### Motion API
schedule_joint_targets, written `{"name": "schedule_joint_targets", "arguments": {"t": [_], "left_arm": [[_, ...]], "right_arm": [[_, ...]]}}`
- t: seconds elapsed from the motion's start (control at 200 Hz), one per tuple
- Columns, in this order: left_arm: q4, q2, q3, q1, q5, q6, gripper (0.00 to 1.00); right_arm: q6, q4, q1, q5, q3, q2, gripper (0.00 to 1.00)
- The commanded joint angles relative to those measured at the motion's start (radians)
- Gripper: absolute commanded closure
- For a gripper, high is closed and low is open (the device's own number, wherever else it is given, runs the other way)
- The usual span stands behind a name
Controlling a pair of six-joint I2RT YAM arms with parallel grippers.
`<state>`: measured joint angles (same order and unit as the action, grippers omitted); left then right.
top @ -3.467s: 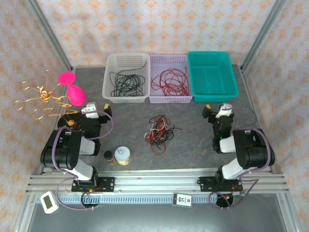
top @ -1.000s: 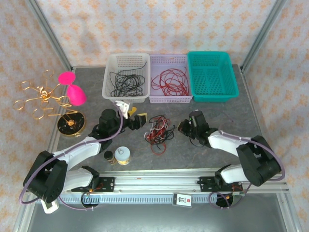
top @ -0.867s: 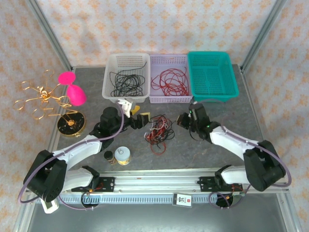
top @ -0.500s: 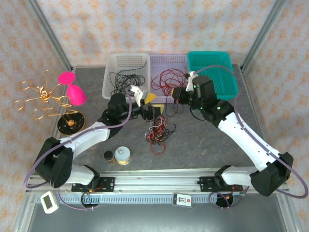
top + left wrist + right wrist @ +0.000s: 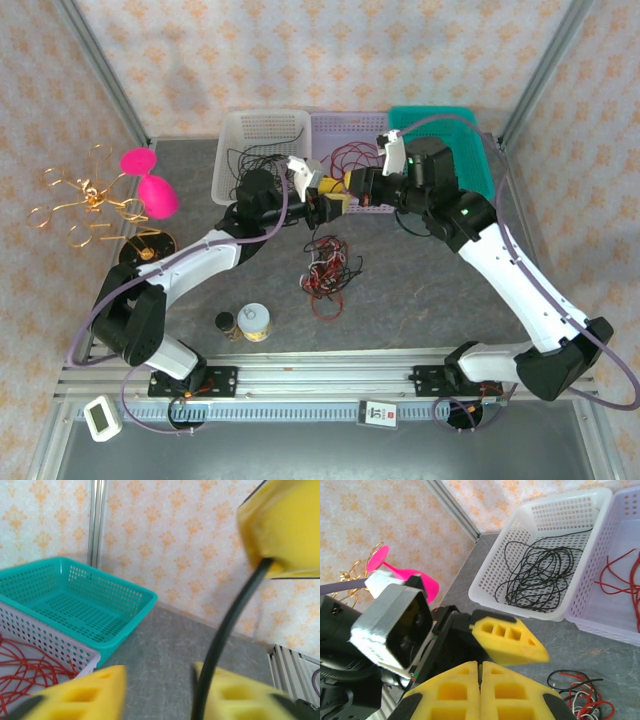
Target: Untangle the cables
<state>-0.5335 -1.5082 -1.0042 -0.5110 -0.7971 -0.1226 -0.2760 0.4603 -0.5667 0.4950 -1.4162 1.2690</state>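
cables (image 5: 328, 272) in black, red and off-white lie as one tangled bundle mid-table (image 5: 400, 300), in front of the white basket (image 5: 262, 125) and the lilac basket (image 5: 352, 122). the two grippers meet just behind and above the bundle. the left gripper (image 5: 327, 200) has its yellow fingers parted, clamping nothing. the right gripper (image 5: 352, 187) has its pads pressed flat together, and a black strand (image 5: 225, 630) runs down from them close beside one left finger.

The grey table (image 5: 430, 290) carries three baskets (image 5: 478, 130), tangled cables (image 5: 326, 275) and two jars (image 5: 253, 322).
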Motion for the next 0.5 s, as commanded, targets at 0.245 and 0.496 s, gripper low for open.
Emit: {"name": "schedule_joint_targets", "arguments": {"t": [0.245,0.496], "left_arm": [[-0.131,0.075,0.033,-0.004,0.130,-0.171,1.00],[0.012,0.142,-0.020,-0.006,0.216,-0.218,1.00]], "right_arm": [[0.040,-0.060,0.001,-0.112,0.016,-0.074,0.47],[-0.043,-0.308,0.145,0.001,0.382,-0.268,0.34]]}}
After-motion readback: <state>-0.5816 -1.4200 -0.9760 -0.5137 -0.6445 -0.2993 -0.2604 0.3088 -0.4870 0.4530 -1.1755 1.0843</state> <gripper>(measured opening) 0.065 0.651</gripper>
